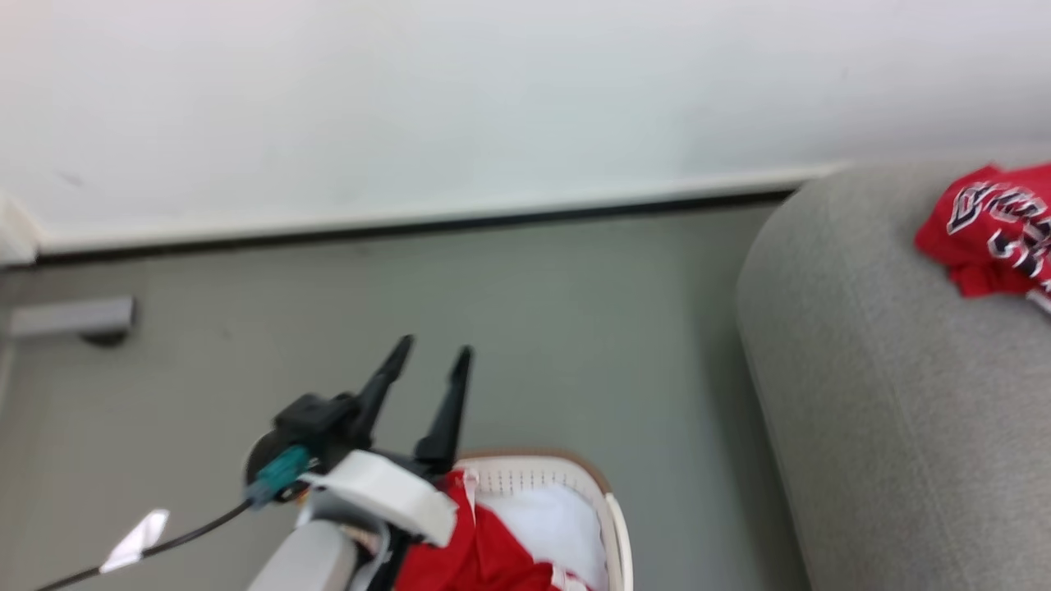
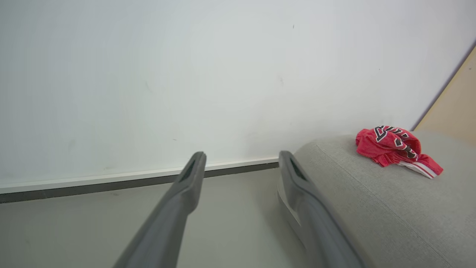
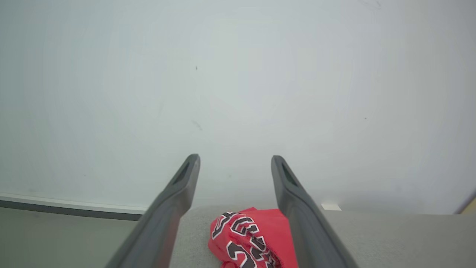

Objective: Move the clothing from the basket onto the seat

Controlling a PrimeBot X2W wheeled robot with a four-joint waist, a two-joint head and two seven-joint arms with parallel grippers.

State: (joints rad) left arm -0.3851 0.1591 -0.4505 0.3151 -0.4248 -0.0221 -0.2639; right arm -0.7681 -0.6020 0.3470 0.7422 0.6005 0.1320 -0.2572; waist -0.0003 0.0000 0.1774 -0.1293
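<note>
Hovering by the off-white laundry basket (image 1: 535, 456), the left gripper (image 1: 435, 346) has its dark fingers spread and empty. A red garment (image 1: 476, 552) and white fabric (image 1: 552, 519) lie in the basket. A crumpled red jersey (image 3: 248, 238) rests on the light-grey seat (image 1: 887, 369), ahead of the right gripper (image 3: 235, 157), also spread and empty.

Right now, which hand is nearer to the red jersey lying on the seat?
Right. The right hand is open close by the jersey, which shows between its fingers in its wrist view. The left hand is open by the basket rim, left of the seat.
</note>
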